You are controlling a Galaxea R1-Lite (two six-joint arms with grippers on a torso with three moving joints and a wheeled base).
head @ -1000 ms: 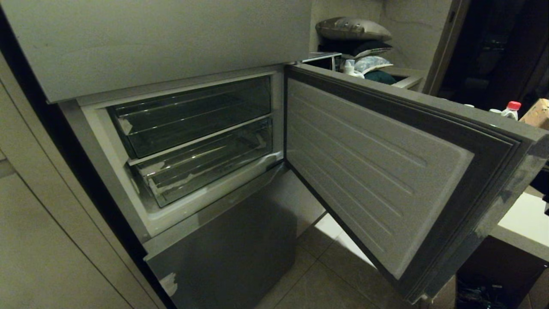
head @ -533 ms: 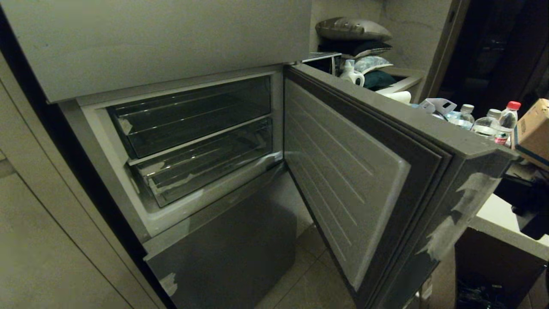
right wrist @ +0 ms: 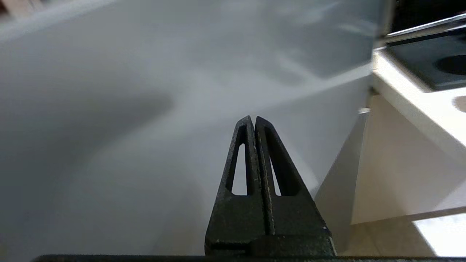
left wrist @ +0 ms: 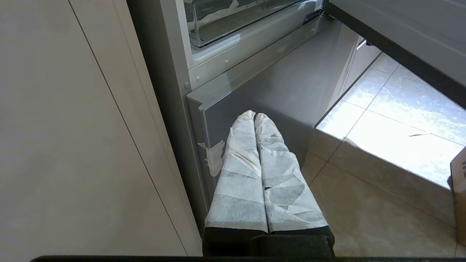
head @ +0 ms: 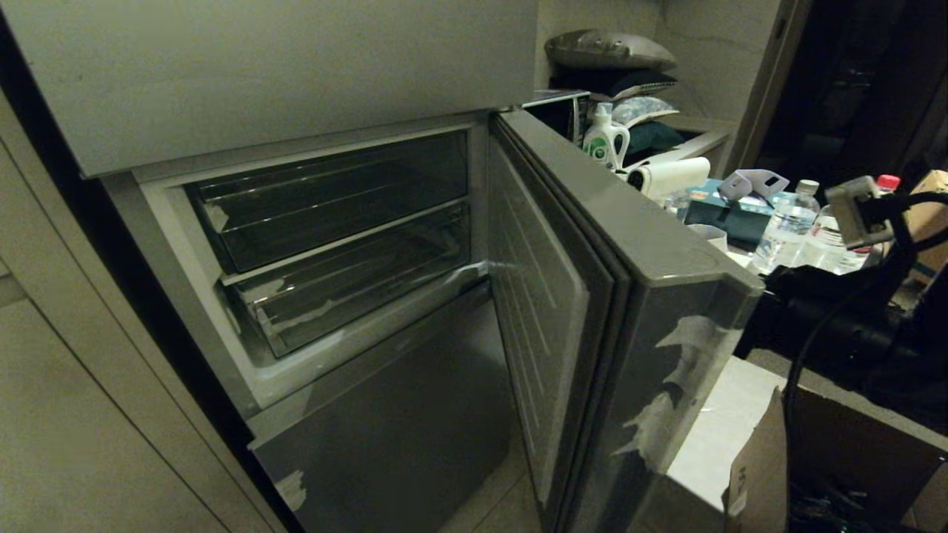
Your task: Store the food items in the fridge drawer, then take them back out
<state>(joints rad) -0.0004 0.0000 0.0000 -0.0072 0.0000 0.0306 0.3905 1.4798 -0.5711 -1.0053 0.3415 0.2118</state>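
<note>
The fridge drawer (head: 348, 290), clear plastic with whitish tape scraps, sits pushed in as the lower of two bins in the open middle compartment; its front lip (left wrist: 233, 22) also shows in the left wrist view. The food items are out of view. My right gripper (right wrist: 253, 118) is shut and empty, with its black tips close to the grey outer face of the compartment door (right wrist: 145, 109). In the head view that door (head: 585, 296) stands about half open, with my right arm (head: 837, 326) behind its free edge. My left gripper (left wrist: 254, 114), wrapped in white, hangs shut and low before the bottom door panel (left wrist: 284, 83).
A darker clear bin (head: 333, 200) sits above the drawer. Right of the door, a counter (head: 711, 437) carries water bottles (head: 785, 222), a detergent bottle (head: 603, 137) and a paper roll (head: 666, 178). A cardboard box (head: 763, 474) stands low right. Beige cabinet panels (head: 89, 414) flank the fridge's left.
The compartment door has swung a good way toward the fridge, uncovering the counter behind it. My right arm has come into the head view behind the door's edge.
</note>
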